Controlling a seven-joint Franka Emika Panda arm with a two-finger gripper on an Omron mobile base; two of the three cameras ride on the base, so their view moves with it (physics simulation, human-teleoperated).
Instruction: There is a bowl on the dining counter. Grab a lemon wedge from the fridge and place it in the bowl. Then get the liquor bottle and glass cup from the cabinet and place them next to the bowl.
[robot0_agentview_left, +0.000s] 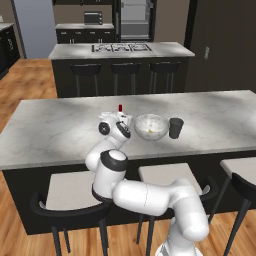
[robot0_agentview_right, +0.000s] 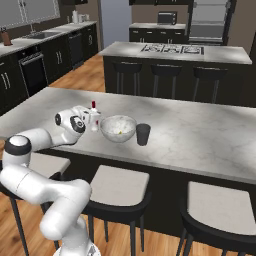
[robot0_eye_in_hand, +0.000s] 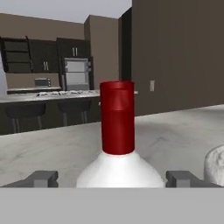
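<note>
Hand view: fingers (robot0_eye_in_hand: 116, 178) spread wide beside the liquor bottle (robot0_eye_in_hand: 117, 144), gripping nothing, bowl (robot0_eye_in_hand: 215, 166) alongside.

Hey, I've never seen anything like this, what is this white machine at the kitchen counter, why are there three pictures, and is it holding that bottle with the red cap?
The white machine is a robot arm on a base that can drive, drawn in a computer-made kitchen. Two pictures come from cameras on its base, looking over the arm from its left and its right. The third comes from a camera on the hand, looking along the gripper.

On the marble dining counter stand a pale bowl with a tiny yellow lemon wedge inside, a dark glass cup just beside it, and on the bowl's other side a white liquor bottle with a red cap.

The two finger tips stand wide on either side of the bottle, clear of it. So the gripper is open and holds nothing; the bottle stands on its own.
</note>
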